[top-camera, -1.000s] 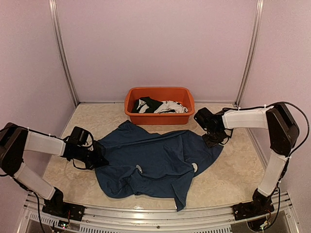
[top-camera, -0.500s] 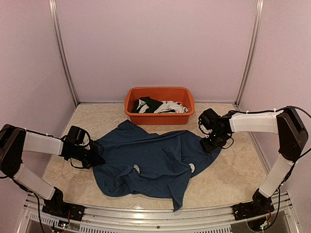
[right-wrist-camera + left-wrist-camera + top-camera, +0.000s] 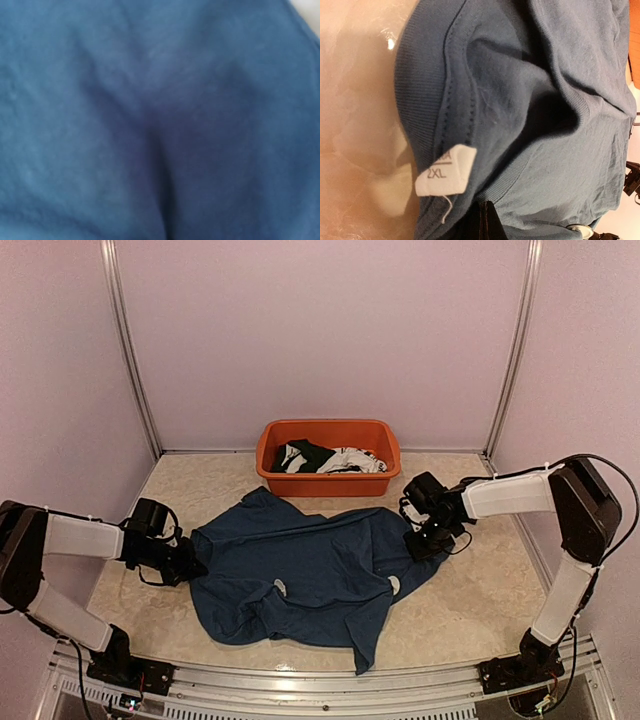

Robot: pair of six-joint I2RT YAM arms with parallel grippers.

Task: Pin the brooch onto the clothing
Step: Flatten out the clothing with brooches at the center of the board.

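Lying crumpled just before the tub (image 3: 330, 484), the shirt (image 3: 310, 570) stretches sideways between the left tool (image 3: 192, 568) and right tool (image 3: 418, 545), both at its edges (whether either pinches cloth, I cannot tell).

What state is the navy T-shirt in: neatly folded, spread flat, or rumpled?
Rumpled. The T-shirt lies loosely spread across the table, with ridges and creases throughout and bunched, uneven edges. It is not folded.

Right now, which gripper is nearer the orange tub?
Right. The right gripper is at the T-shirt's right edge, close to the orange tub's right front corner. The left gripper is at the shirt's left edge, farther off.
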